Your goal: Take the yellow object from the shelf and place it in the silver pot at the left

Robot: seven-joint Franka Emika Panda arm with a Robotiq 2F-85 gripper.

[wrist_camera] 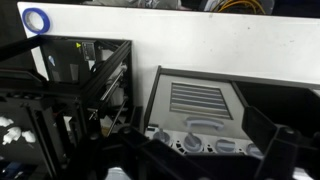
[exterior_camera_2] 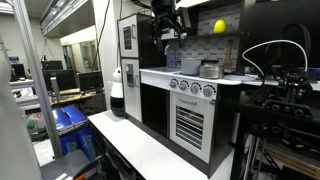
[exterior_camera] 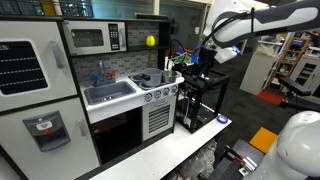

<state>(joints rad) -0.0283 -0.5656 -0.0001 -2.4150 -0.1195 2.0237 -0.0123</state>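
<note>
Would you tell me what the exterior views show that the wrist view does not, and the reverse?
Only the exterior views: the ball on the shelf, the pot, the microwave and the sink. The wrist view and one exterior view: the blue ring, seen clearly as a ring. Shared: the oven front with its knobs, and the black rack.

Robotics lab: white toy kitchen amid black equipment racks and computer desks.
</note>
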